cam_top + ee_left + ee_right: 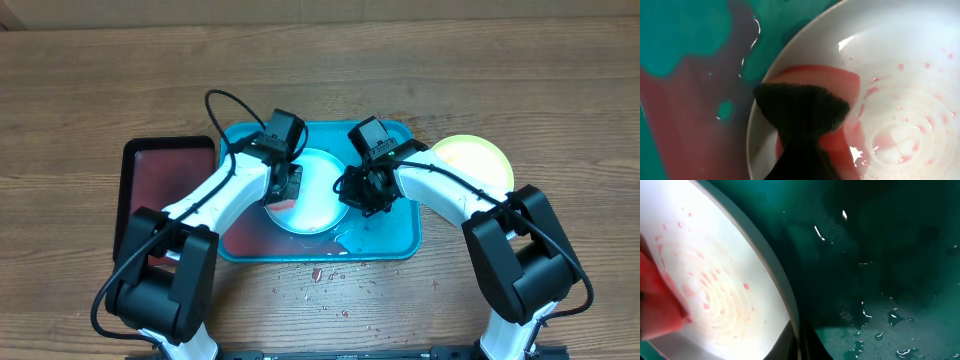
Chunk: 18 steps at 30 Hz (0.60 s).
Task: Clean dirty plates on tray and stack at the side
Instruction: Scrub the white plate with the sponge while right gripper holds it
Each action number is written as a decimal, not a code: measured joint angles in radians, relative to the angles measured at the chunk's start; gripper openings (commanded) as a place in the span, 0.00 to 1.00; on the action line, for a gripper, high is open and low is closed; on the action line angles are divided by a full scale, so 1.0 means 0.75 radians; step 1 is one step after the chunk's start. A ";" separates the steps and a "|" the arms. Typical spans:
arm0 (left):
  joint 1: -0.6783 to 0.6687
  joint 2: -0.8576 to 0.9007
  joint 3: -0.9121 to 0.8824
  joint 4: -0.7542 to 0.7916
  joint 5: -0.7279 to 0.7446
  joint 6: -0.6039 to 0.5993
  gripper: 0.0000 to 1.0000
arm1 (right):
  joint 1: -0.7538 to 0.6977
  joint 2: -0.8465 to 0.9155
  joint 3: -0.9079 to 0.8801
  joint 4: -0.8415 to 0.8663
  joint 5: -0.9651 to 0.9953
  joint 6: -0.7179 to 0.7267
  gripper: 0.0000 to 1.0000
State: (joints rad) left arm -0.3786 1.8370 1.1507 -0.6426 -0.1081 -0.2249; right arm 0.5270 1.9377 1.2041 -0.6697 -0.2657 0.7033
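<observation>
The tray lies flat in the middle of the table, its long axis running left to right in the overhead view. The white plate sits face up in the tray's middle, its bowl streaked with pale red rings and specks. Round as it is, it has no long axis. The left arm reaches forward from its base at the near left edge, bends inward, and sets the left end effector over the plate's left side. It is clenched on a sponge, pink with a dark scouring face, which presses on the plate just inside the rim. The right arm mirrors it from the near right. The right end effector is clamped on the plate's right rim. Red liquid pools in the tray's near left corner. The yellow-green plate rests on the table just right of the tray, and a maroon tray lies on the left.
</observation>
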 measured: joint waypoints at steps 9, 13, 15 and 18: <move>-0.008 0.000 0.000 -0.104 0.400 0.160 0.04 | 0.001 0.000 0.000 -0.005 0.001 -0.001 0.04; -0.081 0.000 -0.001 -0.105 0.446 0.192 0.04 | 0.000 0.000 0.000 -0.005 0.000 -0.001 0.04; -0.108 0.000 -0.004 -0.051 0.424 0.196 0.04 | 0.000 0.000 0.000 -0.006 0.001 -0.001 0.04; -0.122 0.000 -0.010 0.057 0.362 0.195 0.04 | 0.001 0.000 -0.001 -0.006 0.000 0.001 0.04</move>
State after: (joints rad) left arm -0.4702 1.8370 1.1431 -0.5999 0.1635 -0.0784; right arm 0.5274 1.9377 1.2037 -0.6743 -0.2657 0.7036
